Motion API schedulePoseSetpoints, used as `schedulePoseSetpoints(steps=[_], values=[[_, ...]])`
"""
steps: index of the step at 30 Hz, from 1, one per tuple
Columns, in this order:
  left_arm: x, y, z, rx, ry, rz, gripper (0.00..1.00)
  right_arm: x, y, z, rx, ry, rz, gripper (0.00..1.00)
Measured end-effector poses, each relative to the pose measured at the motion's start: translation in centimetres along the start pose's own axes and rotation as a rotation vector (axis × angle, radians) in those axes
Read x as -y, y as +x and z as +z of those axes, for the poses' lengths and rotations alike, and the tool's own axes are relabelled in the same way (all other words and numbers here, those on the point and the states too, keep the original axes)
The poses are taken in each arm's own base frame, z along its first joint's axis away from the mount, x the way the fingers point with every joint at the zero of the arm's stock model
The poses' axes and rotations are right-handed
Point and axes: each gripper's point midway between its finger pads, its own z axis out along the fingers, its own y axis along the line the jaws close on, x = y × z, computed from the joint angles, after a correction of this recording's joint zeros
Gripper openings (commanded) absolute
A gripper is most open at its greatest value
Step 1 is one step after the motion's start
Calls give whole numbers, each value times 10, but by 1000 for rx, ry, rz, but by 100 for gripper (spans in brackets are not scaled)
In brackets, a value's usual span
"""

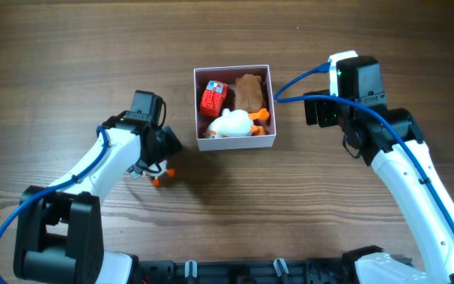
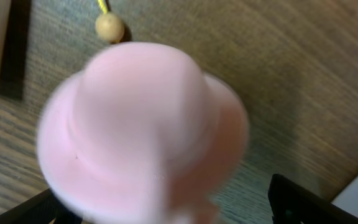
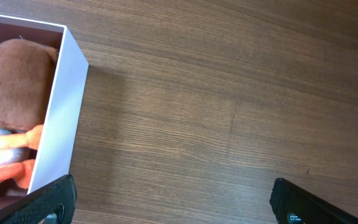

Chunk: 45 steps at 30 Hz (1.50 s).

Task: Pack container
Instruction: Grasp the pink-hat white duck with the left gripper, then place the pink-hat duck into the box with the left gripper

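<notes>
The container [image 1: 235, 142], a square, shallow, open-topped box with white outer walls and a pale pink inside, sits on the brown wooden surface [image 1: 69, 47] between my two arms in the overhead view, about level with my right tool. Inside it lie a small red block toy [image 1: 213, 98] at the left, a brown plush toy [image 1: 249, 91] at the right, and a white plush duck with orange feet [image 1: 231, 124] along the near side. My left tool [image 1: 160, 150] hangs low over the surface left of the container and apart from it, with something small and orange [image 1: 162, 175] showing just beside it. My right tool [image 1: 319, 110] is just right of the container, not touching it.

From the left wrist, a blurred pale pink hat-shaped thing [image 2: 145, 130] fills most of the picture, with my dark fingers [image 2: 303, 202] at the bottom corners on either side of it. They are not yet pressing on it. A small tan bead on a yellow string [image 2: 109, 27] lies on the surface beyond.

From the right wrist, my fingers [image 3: 42, 205] stand spread wide with only bare surface between them. The container's white wall is at the left edge, with the brown plush toy and orange feet inside.
</notes>
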Motion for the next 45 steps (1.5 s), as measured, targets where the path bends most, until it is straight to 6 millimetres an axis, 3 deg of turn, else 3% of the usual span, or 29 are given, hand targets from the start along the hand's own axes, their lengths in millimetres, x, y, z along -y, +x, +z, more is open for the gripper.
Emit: schedulePoseSetpoints(steps=[1, 2, 3, 4, 10, 13, 15, 19, 24, 26, 29, 32, 35, 39, 42, 43, 44, 45], values=[[-1, 2, 1, -4, -1, -6, 89, 0, 0, 0, 0, 0, 0, 100], [-1, 2, 3, -3, 1, -10, 65, 0, 0, 0, 0, 0, 0, 100], [-2, 3, 3, -4, 0, -15, 20, 0, 0, 0, 0, 0, 0, 100], [-3, 4, 4, -5, -2, -19, 4, 0, 0, 0, 0, 0, 0, 99], [-5, 8, 5, -18, -3, -24, 4, 0, 0, 0, 0, 0, 0, 99], [1, 6, -10, -24, 18, -24, 4, 0, 0, 0, 0, 0, 0, 99], [14, -1, -30, 4, 75, 0, 4, 0, 0, 0, 0, 0, 0, 100], [57, -13, -99, 160, 254, 144, 4, 0, 0, 0, 0, 0, 0, 100], [127, 15, -177, 366, 512, 488, 4, 0, 0, 0, 0, 0, 0, 100], [145, 32, -186, 406, 546, 605, 4, 0, 0, 0, 0, 0, 0, 99], [160, 34, -186, 479, 525, 689, 4, 0, 0, 0, 0, 0, 0, 100], [180, 28, -161, 535, 454, 824, 4, 0, 0, 0, 0, 0, 0, 100], [185, 24, -126, 515, 365, 916, 4, 0, 0, 0, 0, 0, 0, 99], [181, 22, -87, 468, 254, 987, 20, 0, 0, 0, 0, 0, 0, 100], [177, 19, -73, 462, 200, 1008, 33, 0, 0, 0, 0, 0, 0, 100], [176, 18, -70, 462, 188, 1009, 56, 0, 0, 0, 0, 0, 0, 99], [176, 17, -67, 463, 174, 1013, 70, 0, 0, 0, 0, 0, 0, 100], [175, 16, -65, 462, 167, 1016, 73, 0, 0, 0, 0, 0, 0, 100]])
